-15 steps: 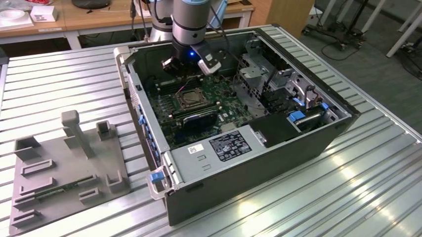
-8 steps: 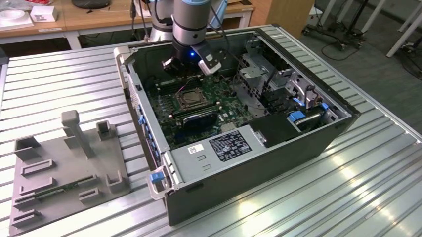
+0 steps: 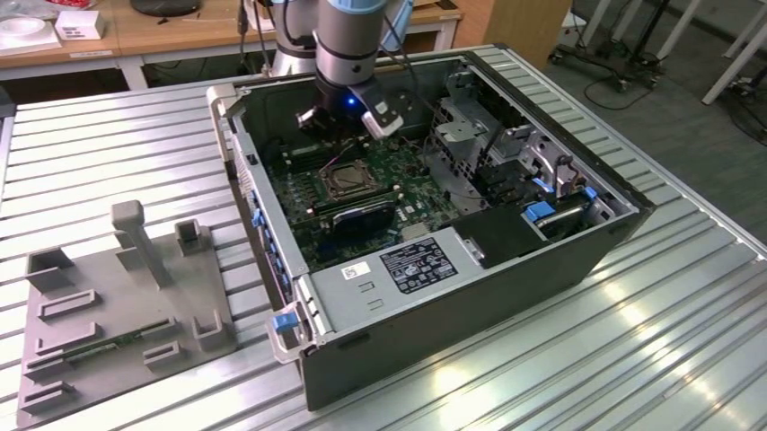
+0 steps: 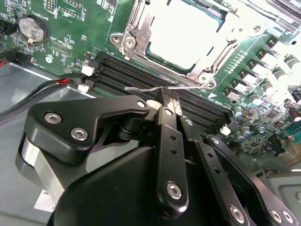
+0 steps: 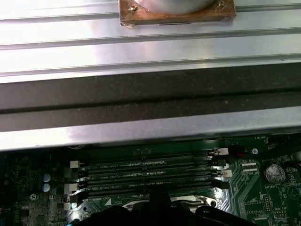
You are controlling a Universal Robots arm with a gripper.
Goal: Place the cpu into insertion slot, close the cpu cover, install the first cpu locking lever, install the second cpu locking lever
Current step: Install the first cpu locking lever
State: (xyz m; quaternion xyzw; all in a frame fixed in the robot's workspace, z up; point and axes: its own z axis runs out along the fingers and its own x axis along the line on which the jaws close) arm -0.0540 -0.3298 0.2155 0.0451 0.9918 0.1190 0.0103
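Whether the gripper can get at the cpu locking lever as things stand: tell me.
Probably yes. In the second wrist view the gripper sits right at the thin wire locking lever, over the memory slots, with nothing between them.

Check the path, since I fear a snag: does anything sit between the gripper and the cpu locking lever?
Nothing visible does. In the second wrist view the gripper has its closed tips right at the thin wire locking lever, beside the cpu cover, over the memory slots.
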